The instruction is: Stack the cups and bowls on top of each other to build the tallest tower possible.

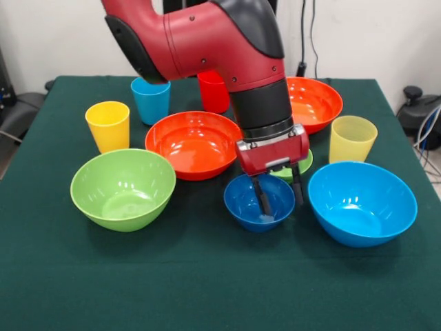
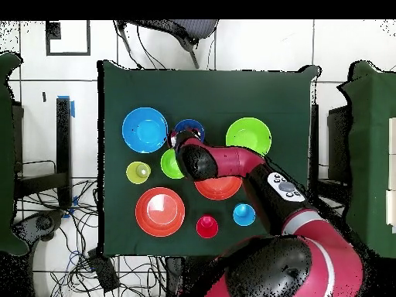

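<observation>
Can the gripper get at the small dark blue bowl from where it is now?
Probably yes. The gripper hangs right at the small dark blue bowl, open, one finger inside and one outside the rim nearest the big blue bowl. Nothing blocks it.

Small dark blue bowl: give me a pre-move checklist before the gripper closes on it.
1. Gripper open: ok, its two fingers hang apart.
2. Fingers straddle the rim of the small dark blue bowl, one inside, one over the rim's outer side: ok in the front view.
3. Finger touching the bowl's floor: cannot tell.
4. Small green bowl clear of the gripper: cannot tell, the arm hides most of it.
5. Big blue bowl apart from the target: ok, a gap of cloth shows.
6. Tower begun: not ok, every bowl sits alone on the table.
</observation>
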Robot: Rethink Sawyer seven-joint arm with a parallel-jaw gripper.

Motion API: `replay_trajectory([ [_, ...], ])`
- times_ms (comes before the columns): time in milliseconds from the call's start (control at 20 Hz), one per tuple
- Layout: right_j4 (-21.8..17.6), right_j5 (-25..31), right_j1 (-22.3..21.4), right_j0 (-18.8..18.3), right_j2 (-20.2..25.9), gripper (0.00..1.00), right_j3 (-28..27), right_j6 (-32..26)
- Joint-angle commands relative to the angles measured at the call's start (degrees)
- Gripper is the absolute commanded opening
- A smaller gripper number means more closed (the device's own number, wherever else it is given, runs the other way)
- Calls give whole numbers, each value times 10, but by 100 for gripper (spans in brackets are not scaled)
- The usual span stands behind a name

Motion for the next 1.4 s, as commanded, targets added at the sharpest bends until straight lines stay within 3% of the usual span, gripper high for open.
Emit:
replay_trajectory([
  [50, -33, 5, 24, -29, 77, 100, 8, 19],
  [850, -15, 63, -14, -75, 133, 100, 38, 9],
  [1150, -20, 102, 14, -81, 148, 100, 40, -19],
  [1400, -18, 141, 35, -57, 122, 100, 23, -29],
])
